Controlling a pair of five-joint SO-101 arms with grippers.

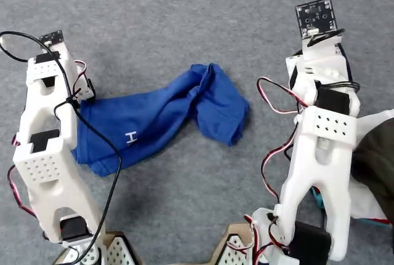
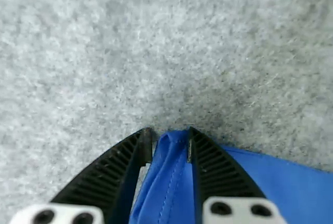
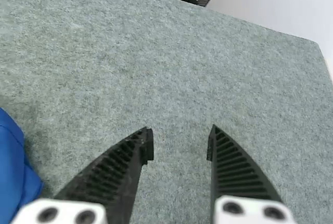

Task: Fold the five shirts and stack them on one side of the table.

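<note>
Left gripper (image 2: 169, 134) low, jaws pinched on blue shirt (image 2: 291, 187) edge. Right gripper (image 3: 179, 138): jaws apart, arm stretched forward.

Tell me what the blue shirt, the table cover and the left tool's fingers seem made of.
Blue shirt: soft matte cloth, likely cotton knit; it creases and shows a stitched hem. Table cover: grey felt or low carpet, by its fuzzy speckled nap. Left tool: fingers of black matte plastic, ridged, possibly printed.
</note>
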